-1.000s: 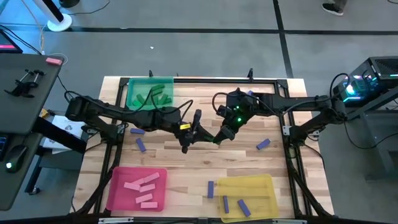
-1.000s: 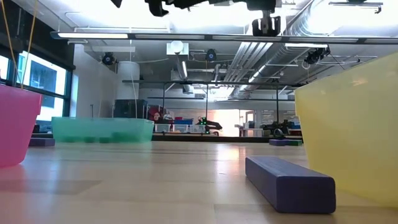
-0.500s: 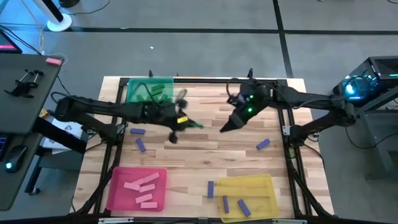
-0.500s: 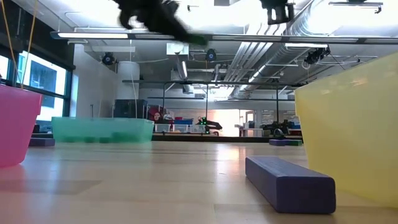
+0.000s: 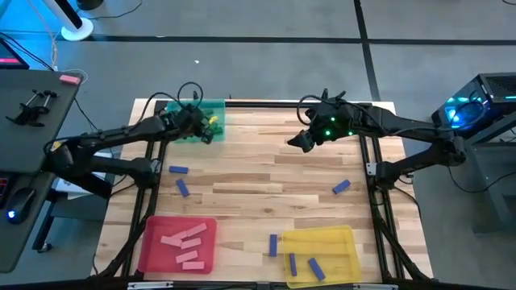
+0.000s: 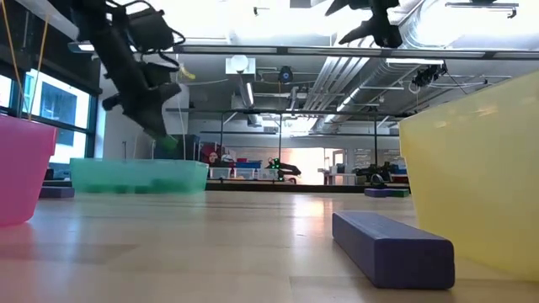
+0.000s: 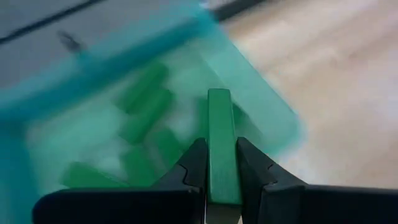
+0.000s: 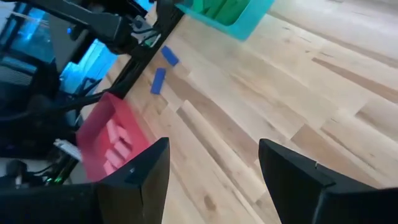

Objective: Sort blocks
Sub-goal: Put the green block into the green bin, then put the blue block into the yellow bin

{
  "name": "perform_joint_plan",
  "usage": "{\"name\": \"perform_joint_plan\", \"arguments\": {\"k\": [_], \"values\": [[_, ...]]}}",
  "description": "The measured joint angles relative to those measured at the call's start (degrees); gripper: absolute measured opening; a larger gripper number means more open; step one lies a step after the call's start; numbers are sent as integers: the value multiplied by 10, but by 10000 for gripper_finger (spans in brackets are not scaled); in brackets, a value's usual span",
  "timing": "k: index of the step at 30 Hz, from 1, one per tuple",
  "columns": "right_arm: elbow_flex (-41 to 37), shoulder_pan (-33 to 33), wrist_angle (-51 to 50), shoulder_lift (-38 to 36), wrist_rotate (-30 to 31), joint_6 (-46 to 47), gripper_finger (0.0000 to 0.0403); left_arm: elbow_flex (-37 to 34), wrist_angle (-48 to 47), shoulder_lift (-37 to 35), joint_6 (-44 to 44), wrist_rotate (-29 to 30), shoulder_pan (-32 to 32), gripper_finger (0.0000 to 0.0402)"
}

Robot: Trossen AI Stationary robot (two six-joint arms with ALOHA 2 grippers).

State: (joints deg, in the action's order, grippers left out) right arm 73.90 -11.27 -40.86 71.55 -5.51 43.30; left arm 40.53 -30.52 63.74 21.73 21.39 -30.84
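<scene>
My left gripper (image 7: pixel 217 149) hangs over the green tray (image 5: pixel 184 121) at the table's far left, shut on a green block (image 7: pixel 219 124). Several green blocks (image 7: pixel 144 102) lie in that tray. My right gripper (image 8: pixel 211 149) is open with nothing between its fingers, raised over the far middle of the table (image 5: pixel 300 143). Blue blocks lie flat on the wood: two at the left (image 5: pixel 178 170) (image 5: pixel 184 188), one at the right (image 5: pixel 341 187), one beside the yellow tray (image 5: pixel 273 245). Pink blocks (image 5: pixel 184 242) lie in the pink tray. My left gripper pinches the green block's two long sides (image 7: pixel 219 168) between its two fingers. The fingers lie along the block, and its free end (image 7: pixel 219 98) sticks out past the fingertips. They slant down from the left. The block is lifted clear above the green tray.
The pink tray (image 5: pixel 153 229) stands at the near left. At the near right, the yellow tray (image 5: pixel 339 242) holds two blue blocks (image 5: pixel 316 268). Bare wood lies between the arms in the table's middle. Beyond the table's left edge stands a dark desk (image 5: pixel 32 121).
My left gripper has swung from the table's middle toward the far left, rolling its wrist, and carried the green block over the green tray. My right gripper has drawn back from the middle toward the far edge and risen a little.
</scene>
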Motion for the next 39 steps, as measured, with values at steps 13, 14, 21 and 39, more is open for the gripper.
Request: {"name": "perform_joint_plan", "arguments": {"k": [13, 14, 21, 39], "values": [[0, 0, -13, 3, -19, -39, 216, -1, -11, 56, -10, -50, -127, 140], [0, 0, -18, 3, -20, -39, 216, -1, -12, 56, -9, -69, -127, 159], [-1, -3, -60, 4, -42, -13, 216, 20, -32, 47, 28, -274, -124, 239], [-276, 363, -130, -12, 85, 869, 216, -82, 324, -199, 154, -369, 54, 241]]}}
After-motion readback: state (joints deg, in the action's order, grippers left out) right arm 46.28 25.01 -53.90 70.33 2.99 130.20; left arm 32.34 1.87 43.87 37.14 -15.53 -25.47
